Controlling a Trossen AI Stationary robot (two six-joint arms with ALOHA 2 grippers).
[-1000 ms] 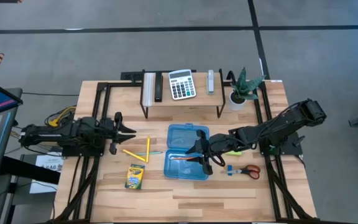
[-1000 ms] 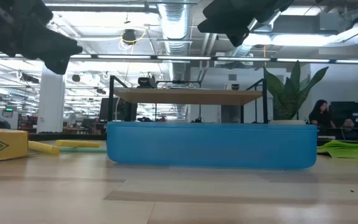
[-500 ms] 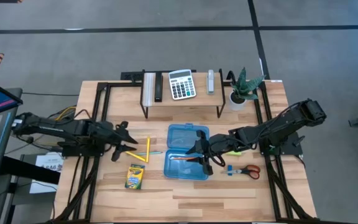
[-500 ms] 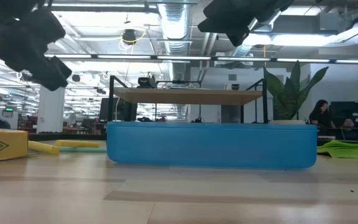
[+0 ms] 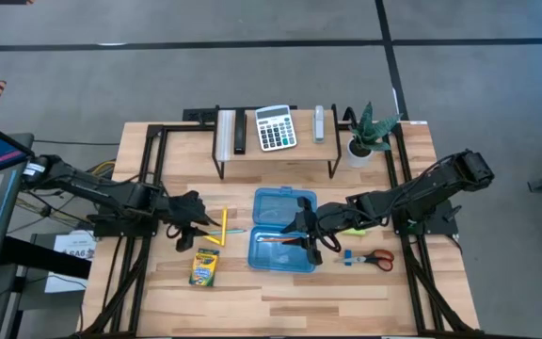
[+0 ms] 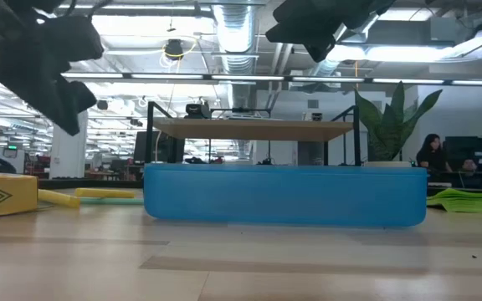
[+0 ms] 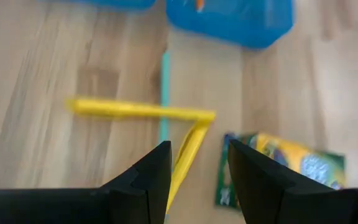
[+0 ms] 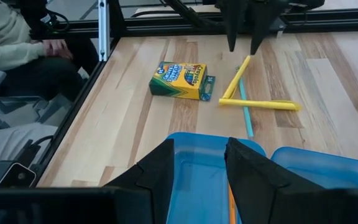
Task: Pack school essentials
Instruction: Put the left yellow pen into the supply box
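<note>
Yellow pencils [image 7: 166, 124] beside blue case [image 5: 285, 231] edge

a big open-plan lab or industrial workspace — exposed silver ducts [image 6: 239, 33] and strip lights [image 6: 392, 52] overhead, a seated person [image 6: 431, 155] at far desks, grey floor [image 5: 252, 75] with dark lines around the wooden table [image 5: 280, 287].
</note>
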